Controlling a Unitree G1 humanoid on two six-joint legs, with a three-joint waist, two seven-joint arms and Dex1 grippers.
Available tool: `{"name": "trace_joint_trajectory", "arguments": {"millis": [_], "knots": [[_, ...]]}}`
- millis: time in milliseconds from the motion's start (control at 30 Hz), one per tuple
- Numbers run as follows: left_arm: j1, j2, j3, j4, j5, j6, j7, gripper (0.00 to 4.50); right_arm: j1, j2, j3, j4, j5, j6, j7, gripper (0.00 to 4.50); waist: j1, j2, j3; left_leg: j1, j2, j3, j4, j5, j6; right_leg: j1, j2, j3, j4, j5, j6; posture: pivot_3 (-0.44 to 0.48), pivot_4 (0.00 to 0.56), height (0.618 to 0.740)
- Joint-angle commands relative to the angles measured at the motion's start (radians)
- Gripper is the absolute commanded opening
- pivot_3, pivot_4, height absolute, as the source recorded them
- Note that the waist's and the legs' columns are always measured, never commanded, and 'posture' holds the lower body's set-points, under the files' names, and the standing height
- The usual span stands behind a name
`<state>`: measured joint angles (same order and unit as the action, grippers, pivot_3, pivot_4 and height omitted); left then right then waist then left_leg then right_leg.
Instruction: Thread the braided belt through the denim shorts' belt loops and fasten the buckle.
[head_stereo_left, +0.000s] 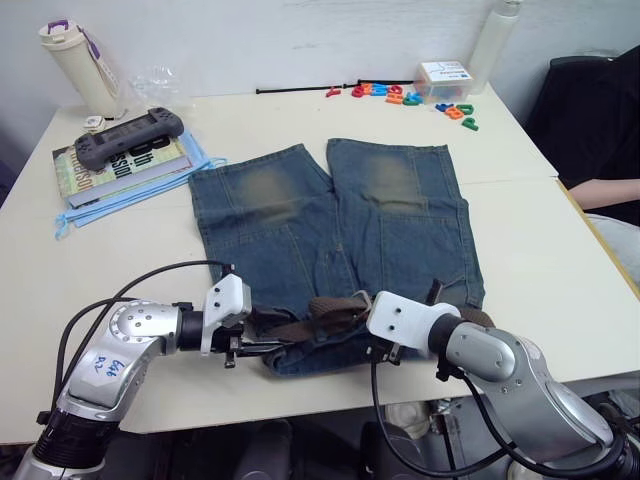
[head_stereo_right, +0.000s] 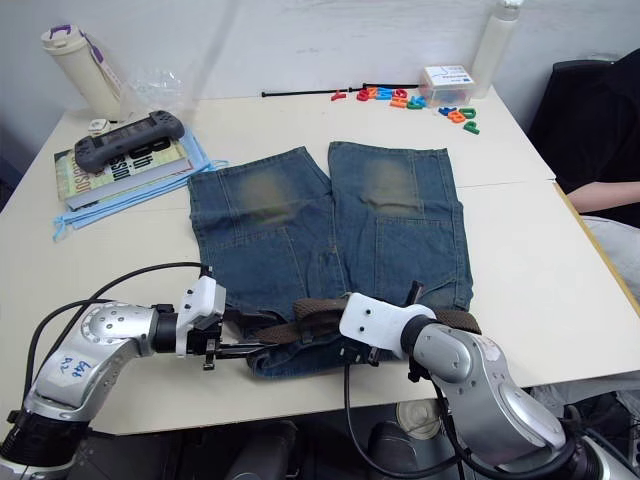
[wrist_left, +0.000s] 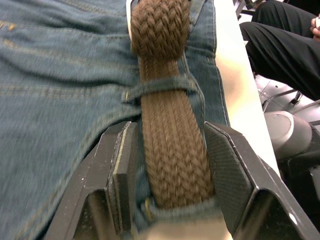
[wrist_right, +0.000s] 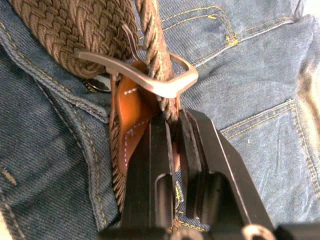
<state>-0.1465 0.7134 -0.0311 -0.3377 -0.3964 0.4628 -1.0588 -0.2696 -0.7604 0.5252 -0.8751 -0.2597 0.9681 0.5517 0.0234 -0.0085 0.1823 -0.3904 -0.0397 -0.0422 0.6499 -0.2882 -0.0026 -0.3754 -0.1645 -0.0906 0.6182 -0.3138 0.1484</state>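
Observation:
The denim shorts (head_stereo_left: 330, 220) lie flat on the table, legs away from me, waistband at the near edge. The braided belt (head_stereo_left: 330, 310) runs along that waistband. In the left wrist view the belt (wrist_left: 175, 150) passes under a belt loop (wrist_left: 160, 86), and my left gripper (wrist_left: 170, 130) stands open with one finger on each side of it. My right gripper (wrist_right: 172, 117) is shut on a strand of the belt just below the silver buckle (wrist_right: 150, 82), beside the tan leather tip (wrist_right: 132, 115). From the head, both grippers (head_stereo_left: 275, 335) (head_stereo_left: 355, 318) sit at the waistband.
A game controller (head_stereo_left: 130, 135) lies on books (head_stereo_left: 120, 170) at the far left, beside a cream bottle (head_stereo_left: 80, 65). Coloured letters (head_stereo_left: 410, 95), a white box (head_stereo_left: 445, 80) and a clear bottle (head_stereo_left: 495, 40) stand at the back. A person's arm (head_stereo_left: 605, 190) shows at the right.

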Motion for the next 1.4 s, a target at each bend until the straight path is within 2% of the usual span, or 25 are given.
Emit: {"name": "trace_joint_trajectory", "arguments": {"millis": [33,67,167,200,233,267,333,467,633,767,867,1067,1400], "knots": [[0.012,0.026,-0.075,0.037,0.097,-0.072,0.002,2.37,-0.004,0.002,-0.014,-0.076,-0.025,-0.007,-0.004,0.00,0.000,0.000,0.000,0.000,0.000,0.000,0.000,0.000,0.000,0.000,0.000,0.000,0.000,0.000,0.000,0.000,0.150,0.713],[0.013,0.031,-0.080,0.042,0.107,-0.081,0.000,2.37,-0.004,0.001,-0.015,-0.077,-0.025,-0.007,-0.004,0.00,0.000,0.000,0.000,0.000,0.000,0.000,0.000,0.000,0.000,0.000,0.000,0.000,0.000,0.000,0.000,0.000,0.150,0.713],[0.010,0.041,-0.080,0.065,0.111,-0.100,-0.011,1.63,-0.004,0.002,-0.020,-0.079,-0.024,-0.005,-0.005,0.00,0.000,0.000,0.000,0.000,0.000,0.000,0.000,0.000,0.000,0.000,0.000,0.000,0.000,0.000,0.000,0.000,0.150,0.713],[0.009,0.043,-0.081,0.070,0.112,-0.108,-0.016,1.13,-0.004,0.002,-0.021,-0.079,-0.023,-0.005,-0.005,0.00,0.000,0.000,0.000,0.000,0.001,0.000,0.000,0.000,0.000,0.000,0.000,0.000,-0.001,0.000,0.000,0.000,0.150,0.713],[0.008,0.043,-0.081,0.074,0.116,-0.115,-0.015,1.00,-0.003,0.001,-0.022,-0.079,-0.023,-0.005,-0.004,0.00,0.000,0.000,0.000,0.000,0.001,0.000,0.000,0.000,0.000,0.000,0.000,0.000,-0.001,0.000,0.000,0.000,0.150,0.713],[0.008,0.042,-0.079,0.077,0.113,-0.115,-0.014,0.56,-0.003,0.000,-0.024,-0.080,-0.023,-0.004,-0.004,0.00,0.000,0.000,0.000,0.000,0.000,0.000,0.000,0.000,0.000,0.000,0.000,0.000,-0.001,0.000,0.000,0.000,0.150,0.713],[0.011,0.042,-0.076,0.083,0.114,-0.119,-0.010,0.04,0.000,-0.004,-0.027,-0.083,-0.024,-0.002,-0.003,0.00,0.000,0.000,0.000,0.000,0.001,0.000,0.000,0.000,0.000,0.000,0.000,0.000,-0.002,0.000,0.000,0.000,0.150,0.713],[0.023,0.046,-0.069,0.095,0.121,-0.141,-0.001,0.04,0.015,-0.016,-0.042,-0.093,-0.025,0.002,-0.004,0.00,0.000,0.000,0.000,0.000,0.001,0.000,0.000,0.000,0.000,0.000,0.000,0.000,-0.001,0.000,0.000,0.000,0.150,0.713],[0.048,0.031,-0.035,0.117,0.169,-0.229,0.078,0.04,0.077,-0.042,-0.091,-0.131,-0.026,0.016,-0.008,0.00,0.001,0.000,0.000,0.000,0.001,0.000,0.000,0.000,0.000,0.000,0.000,0.000,-0.002,0.000,0.000,0.000,0.150,0.713],[0.100,0.012,-0.001,0.129,0.222,-0.334,0.169,0.04,0.190,-0.088,-0.179,-0.160,-0.037,0.006,-0.013,0.00,0.005,0.000,0.000,0.000,0.001,0.000,0.000,0.000,0.000,0.000,0.000,0.000,-0.003,0.000,0.000,0.000,0.150,0.713],[0.154,-0.003,0.031,0.156,0.218,-0.377,0.209,0.04,0.272,-0.110,-0.249,-0.161,-0.048,-0.019,-0.023,0.00,0.006,0.000,0.000,0.001,0.001,0.001,0.000,0.000,0.000,0.001,0.000,0.000,-0.004,0.000,0.000,0.000,0.150,0.713],[0.242,0.012,0.071,0.273,0.221,-0.478,0.211,0.04,0.398,-0.139,-0.383,-0.151,-0.072,-0.062,-0.026,0.00,0.005,0.001,-0.001,0.002,0.001,0.001,0.000,0.000,0.000,0.001,0.000,0.000,-0.004,0.000,0.000,0.000,0.150,0.713],[0.269,-0.005,0.106,0.369,0.168,-0.481,0.228,0.04,0.530,-0.137,-0.525,-0.089,-0.136,-0.108,-0.052,0.00,0.003,0.004,-0.003,0.005,0.003,0.003,-0.001,-0.001,-0.001,0.001,0.000,0.001,-0.002,-0.001,-0.001,0.000,0.150,0.713]]}}
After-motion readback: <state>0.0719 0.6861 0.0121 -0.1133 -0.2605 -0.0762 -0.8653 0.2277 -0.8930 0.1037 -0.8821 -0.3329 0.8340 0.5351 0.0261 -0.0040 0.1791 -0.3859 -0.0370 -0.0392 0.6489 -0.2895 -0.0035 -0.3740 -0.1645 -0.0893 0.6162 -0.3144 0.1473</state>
